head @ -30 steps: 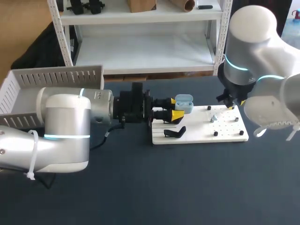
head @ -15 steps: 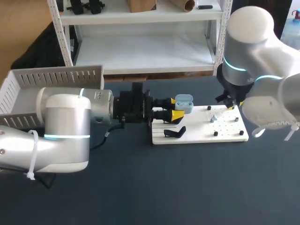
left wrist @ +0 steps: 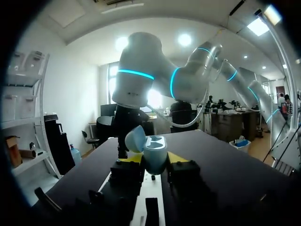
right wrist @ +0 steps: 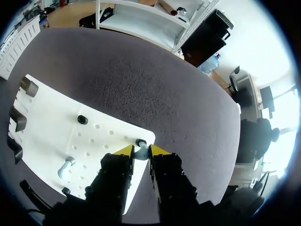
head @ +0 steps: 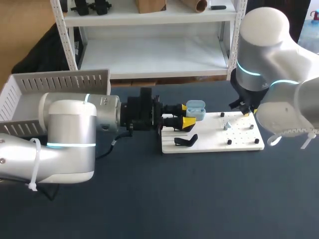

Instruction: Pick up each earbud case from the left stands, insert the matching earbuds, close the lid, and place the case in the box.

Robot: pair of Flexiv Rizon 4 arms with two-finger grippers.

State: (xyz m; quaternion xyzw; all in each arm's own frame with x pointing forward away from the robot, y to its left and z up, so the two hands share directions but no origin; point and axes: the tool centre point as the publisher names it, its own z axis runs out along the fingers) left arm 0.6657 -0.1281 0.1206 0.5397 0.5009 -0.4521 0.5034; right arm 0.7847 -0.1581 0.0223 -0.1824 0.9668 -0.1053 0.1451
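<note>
Two arms are here, but only the right arm has shifted in the last second, a little, over the far right corner of the white board (head: 209,143). The left gripper (head: 186,114) keeps the light blue earbud case (left wrist: 155,154) pinched above the board's left end, with the lid up. The right gripper (right wrist: 141,149) is at a small dark piece (right wrist: 140,142) on that corner; whether it pinches it, I cannot tell. I judge an earbud is being fetched. The case's two sockets look empty. The white box (head: 60,79) shows no case, but the left arm hides part of it.

Head camera: high, behind, angled down over whole table (head: 149,199). Left wrist: low, level, facing right arm (left wrist: 141,75). Right wrist: close above, looking down. All share white board (head: 209,139).
</note>
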